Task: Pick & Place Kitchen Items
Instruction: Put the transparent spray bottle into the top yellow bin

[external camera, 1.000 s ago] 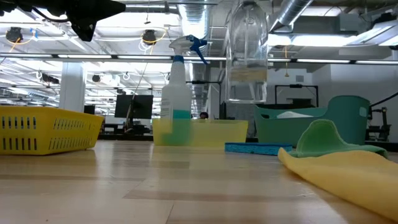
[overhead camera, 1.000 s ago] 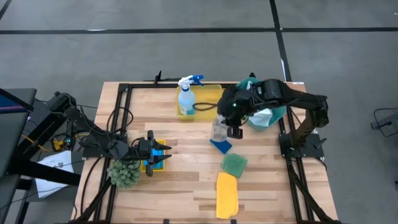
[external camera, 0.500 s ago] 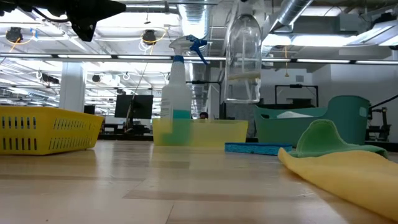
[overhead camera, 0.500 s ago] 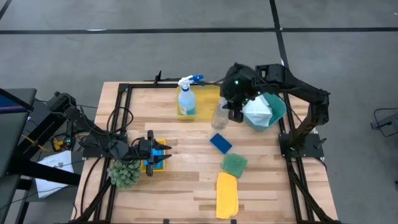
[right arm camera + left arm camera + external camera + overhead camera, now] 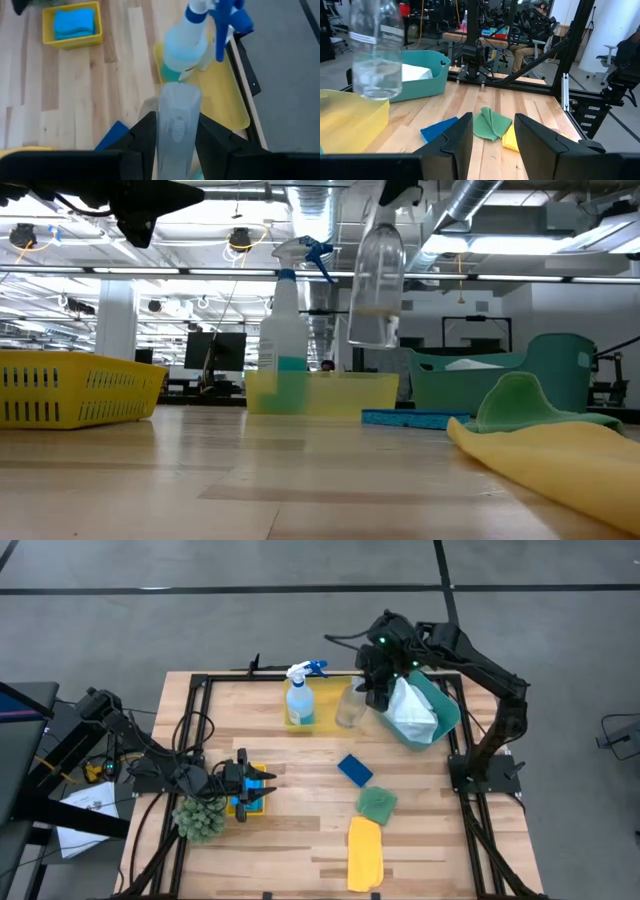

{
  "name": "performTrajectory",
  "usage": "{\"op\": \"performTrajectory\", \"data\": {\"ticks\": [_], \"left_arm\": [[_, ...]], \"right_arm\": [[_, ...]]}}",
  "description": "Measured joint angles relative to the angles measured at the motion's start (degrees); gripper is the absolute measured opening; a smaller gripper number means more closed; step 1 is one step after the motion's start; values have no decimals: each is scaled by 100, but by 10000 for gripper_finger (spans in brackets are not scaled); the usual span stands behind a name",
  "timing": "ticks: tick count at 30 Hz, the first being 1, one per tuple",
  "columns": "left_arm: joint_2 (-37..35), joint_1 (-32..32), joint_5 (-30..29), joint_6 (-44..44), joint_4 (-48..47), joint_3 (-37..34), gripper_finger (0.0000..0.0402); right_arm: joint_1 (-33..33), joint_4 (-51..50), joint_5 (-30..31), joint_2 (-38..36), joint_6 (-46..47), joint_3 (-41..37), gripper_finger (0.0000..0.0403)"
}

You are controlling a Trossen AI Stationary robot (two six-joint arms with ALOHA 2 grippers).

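Observation:
My right gripper (image 5: 372,692) is shut on a clear bottle (image 5: 350,706), which hangs in the air over the right end of a yellow tray (image 5: 335,692). The tray holds a blue-liquid spray bottle (image 5: 299,698) standing upright. The clear bottle also shows in the low view (image 5: 377,290). A blue sponge (image 5: 354,769), a green cloth (image 5: 377,804) and a yellow cloth (image 5: 365,852) lie on the table. My left gripper (image 5: 492,145) is open over a small yellow basket (image 5: 262,776) that holds a folded blue cloth (image 5: 74,22). My right gripper pinches the clear bottle's upper end (image 5: 177,131) between its two fingers, from above, pointing down. The bottle hangs below the fingers, nearly upright, its base (image 5: 372,340) clear of the table and the tray.
A teal bin (image 5: 445,712) holding a white cloth (image 5: 410,712) stands at the far right, beside my right gripper. A spiky green ball (image 5: 200,820) lies at the near left, next to my left arm. Black frame rails run along the table's edges.
My right gripper has gone toward the table's far edge with the clear bottle, from above the blue sponge to over the yellow tray beside the spray bottle. The bottle has stayed hanging, clear of the table.

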Motion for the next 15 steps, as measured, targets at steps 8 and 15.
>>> {"op": "performTrajectory", "data": {"ticks": [8,15], "left_arm": [[0,0,-2,0,-92,0,140],[0,0,-2,-4,-92,0,140]], "right_arm": [[-523,125,-146,169,-269,54,107],[-892,314,-277,199,-381,52,107]]}}
